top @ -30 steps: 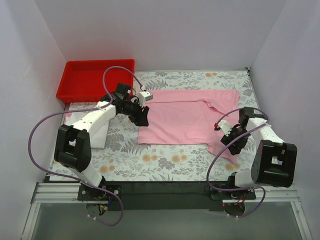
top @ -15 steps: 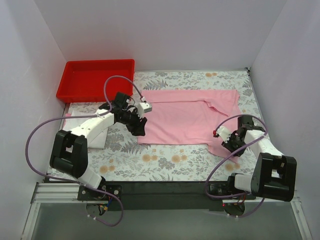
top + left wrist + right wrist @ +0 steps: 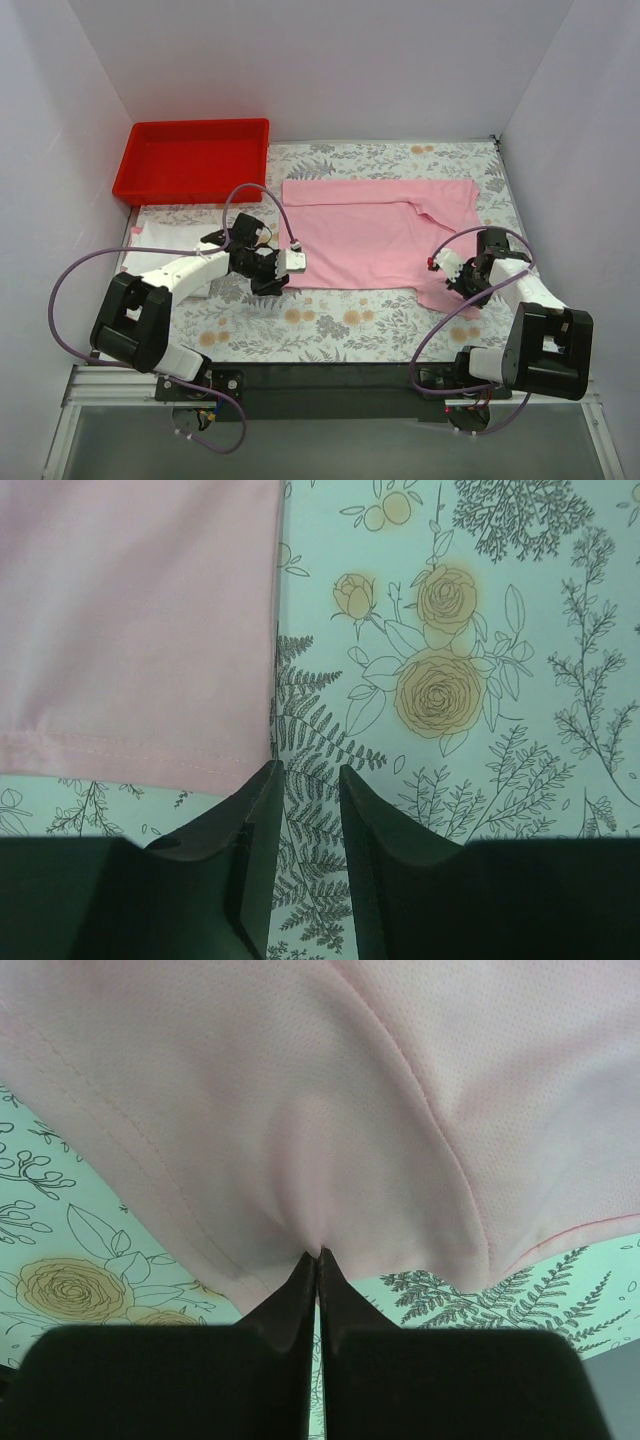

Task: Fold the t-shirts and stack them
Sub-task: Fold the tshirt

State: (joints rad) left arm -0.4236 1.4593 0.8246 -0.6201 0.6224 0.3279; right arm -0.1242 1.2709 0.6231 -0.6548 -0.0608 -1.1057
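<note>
A light pink t-shirt (image 3: 370, 235) lies spread flat on the floral tablecloth (image 3: 330, 325). My left gripper (image 3: 278, 283) is low at the shirt's near left corner. In the left wrist view its jaws (image 3: 305, 776) stand open by a narrow gap with only tablecloth between them, and the hemmed shirt corner (image 3: 235, 760) lies just beside the left finger. My right gripper (image 3: 462, 283) is at the near right sleeve. It is shut on a pinch of pink t-shirt cloth (image 3: 320, 1190), which puckers at the fingertips (image 3: 318, 1256). A folded white t-shirt (image 3: 140, 252) lies at the left, partly under the left arm.
A red plastic tray (image 3: 190, 158) stands at the back left corner of the tablecloth. White walls close in the table on three sides. Purple cables loop from both arms over the near part of the table.
The left gripper has come down along the shirt's left edge to its near corner, and its jaws have narrowed. The right gripper has closed on the sleeve cloth.
</note>
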